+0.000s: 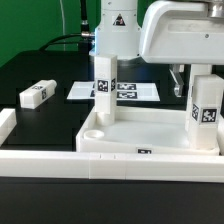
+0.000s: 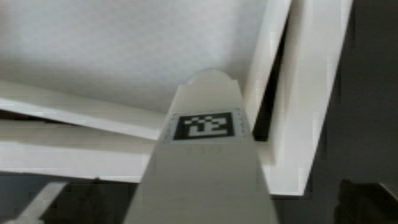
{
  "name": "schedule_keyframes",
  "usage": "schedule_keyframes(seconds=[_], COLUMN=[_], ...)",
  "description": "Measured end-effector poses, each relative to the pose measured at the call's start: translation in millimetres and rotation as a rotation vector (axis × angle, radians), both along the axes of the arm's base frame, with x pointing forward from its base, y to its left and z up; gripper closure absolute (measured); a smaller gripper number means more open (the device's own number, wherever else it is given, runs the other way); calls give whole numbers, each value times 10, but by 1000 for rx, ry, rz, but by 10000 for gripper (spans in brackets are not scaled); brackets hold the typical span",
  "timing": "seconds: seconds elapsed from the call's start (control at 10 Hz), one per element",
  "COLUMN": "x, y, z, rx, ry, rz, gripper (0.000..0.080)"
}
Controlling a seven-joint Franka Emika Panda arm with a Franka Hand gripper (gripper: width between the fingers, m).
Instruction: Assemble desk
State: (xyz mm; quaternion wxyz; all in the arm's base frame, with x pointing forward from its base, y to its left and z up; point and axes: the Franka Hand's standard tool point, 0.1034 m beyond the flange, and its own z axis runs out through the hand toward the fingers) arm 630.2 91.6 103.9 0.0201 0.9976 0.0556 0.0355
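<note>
We see the tabletop (image 1: 140,135) lying rim-up on the black table (image 1: 40,70), pressed against the white border rail (image 1: 60,160) that runs along the front. Three leg blocks stand upright in it: one (image 1: 104,85) at the tray's 10 o'clock corner, another at its 4 o'clock corner (each shows a black-white tag), and one at its 2 o'clock corner. A fourth leg block (image 1: 35,95) lies on its side on the table, well apart, at about 9 o'clock from the tray. The marker board (image 1: 128,91) lies flat behind the tray, at 12 o'clock.

The gripper (image 1: 183,78) hangs under the arm's white wrist housing, with its fingers around the upper part of the front right-hand upright leg. Its fingers (image 1: 177,80) stand apart, wide open, holding nothing. In the exterior view that leg seems to stand between the open fingers, though the housing hides much.

In the wrist view a tagged leg (image 2: 205,150) rises close to the lens over the tray's rim (image 2: 302,90); we see the fingertips at the bottom left and right there.
</note>
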Motion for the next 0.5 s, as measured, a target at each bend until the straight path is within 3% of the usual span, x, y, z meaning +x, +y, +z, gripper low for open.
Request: schedule_keyframes(seconds=[0.1,0.2,0.3,0.4,0.5], x=[8,10,10,11,11], y=[-48,-60,-60,-61,-62], z=[1,0,0,0,1], rx=[1,1,2,4,4], ry=[0,0,-1,-2,-2], rz=[-3,-12,-21,-48,-48], gripper=[250,250,432,509,509])
